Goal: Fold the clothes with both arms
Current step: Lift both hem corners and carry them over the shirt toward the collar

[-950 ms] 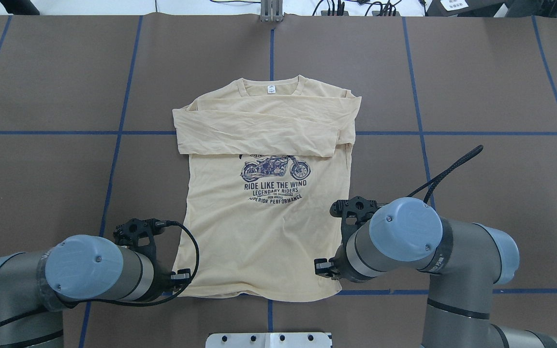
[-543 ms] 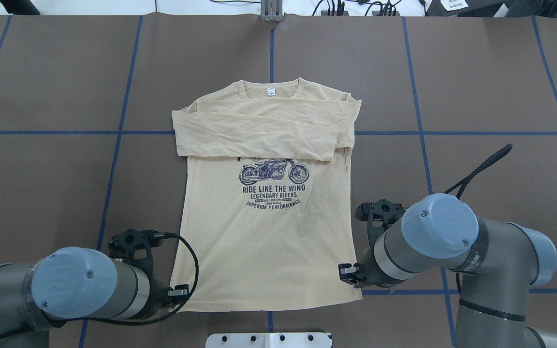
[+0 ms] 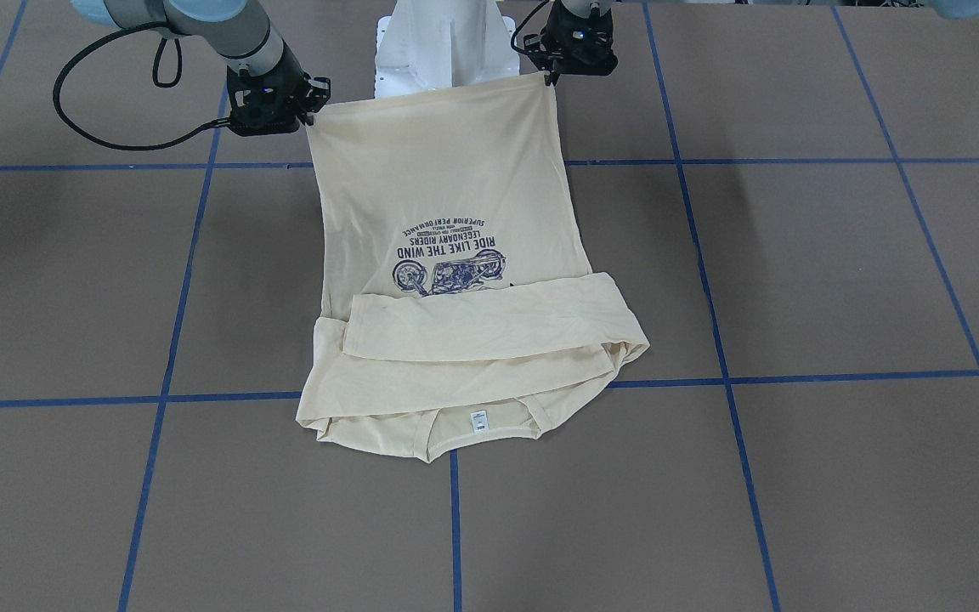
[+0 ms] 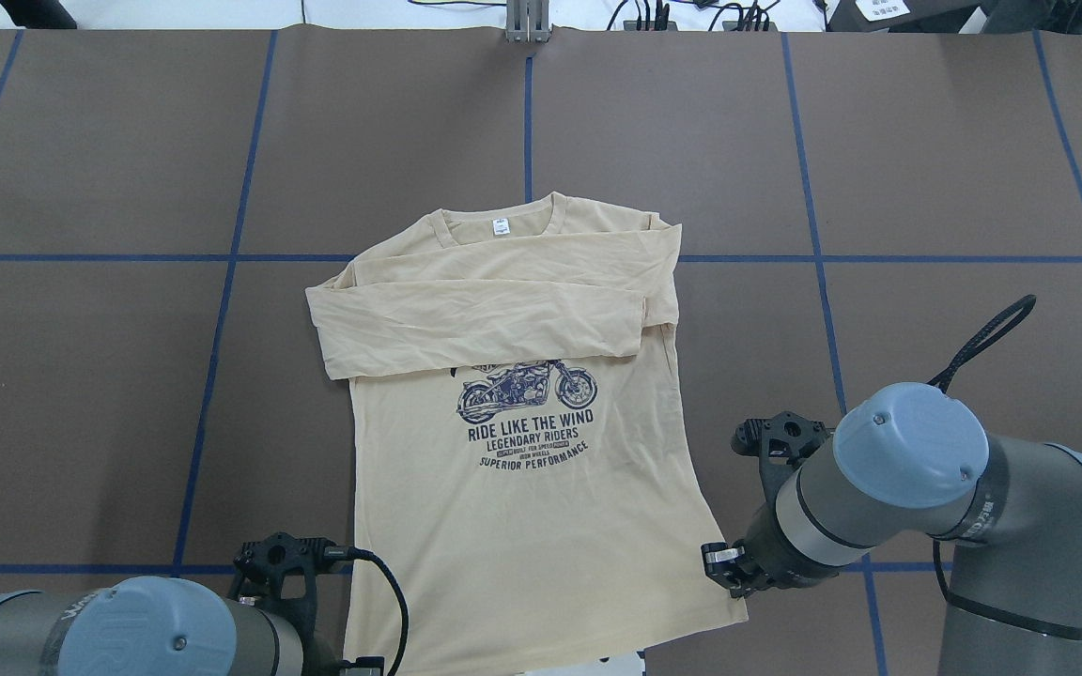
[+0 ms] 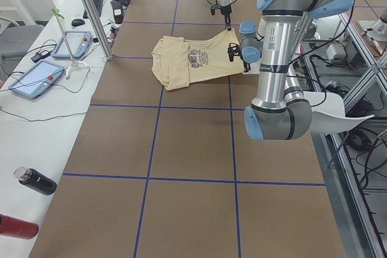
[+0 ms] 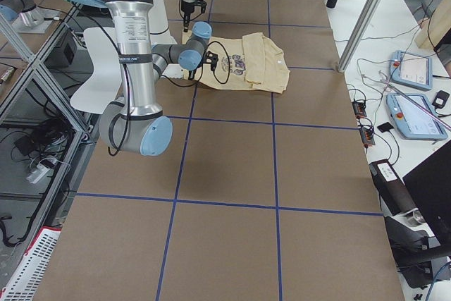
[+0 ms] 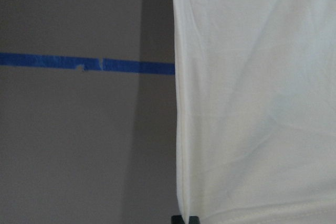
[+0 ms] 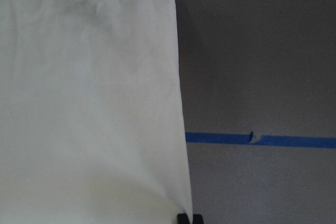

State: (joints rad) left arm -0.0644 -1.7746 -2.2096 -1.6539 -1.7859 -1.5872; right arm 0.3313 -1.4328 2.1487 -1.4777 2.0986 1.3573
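The cream-yellow shirt (image 4: pixel 522 507) lies print side up on the brown table, both long sleeves (image 4: pixel 475 319) folded across the chest and the collar label (image 4: pixel 501 225) at the far end. Its hem end is raised off the table toward the robot's base. My left gripper (image 3: pixel 554 77) is shut on one hem corner, and the left wrist view shows the fingertips (image 7: pixel 185 219) pinching the cloth edge. My right gripper (image 4: pixel 718 561) is shut on the other hem corner, its fingertips (image 8: pixel 189 219) at the shirt's edge in the right wrist view.
The white pedestal base (image 3: pixel 443 42) stands just behind the held hem. Blue tape lines (image 4: pixel 818 258) cross the brown table cover. Teach pendants (image 5: pixel 33 80) and bottles (image 5: pixel 36 180) lie on the white side bench beyond the table's far edge.
Both grippers have pulled back toward the robot's base with the hem corners in them. The whole shirt slid toward the robot and the hem stretched wider.
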